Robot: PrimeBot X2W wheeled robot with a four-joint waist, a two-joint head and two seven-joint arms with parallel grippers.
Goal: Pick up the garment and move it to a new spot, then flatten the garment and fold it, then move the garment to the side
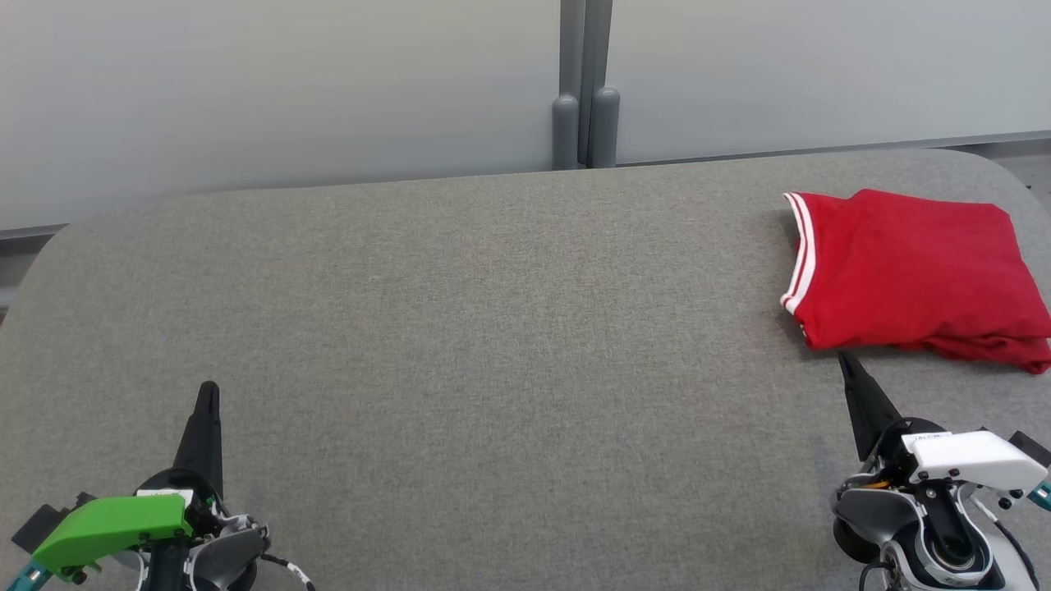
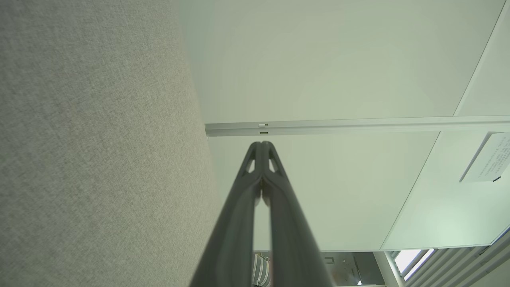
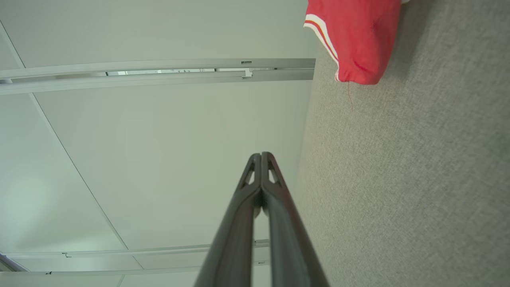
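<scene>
The red garment (image 1: 911, 275) lies folded at the far right side of the gray table (image 1: 493, 328) — nothing holds it. The right gripper (image 1: 846, 361) is just beside its near edge, fingers pressed together, empty. The left gripper (image 1: 208, 390) is well apart — also pressed together.

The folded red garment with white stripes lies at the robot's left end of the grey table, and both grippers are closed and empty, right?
Not quite. The head view shows the garment at the robot's right end of the grey table, not its left. The rest stands: folded, red with white stripes, left gripper and right gripper both shut and empty.
</scene>
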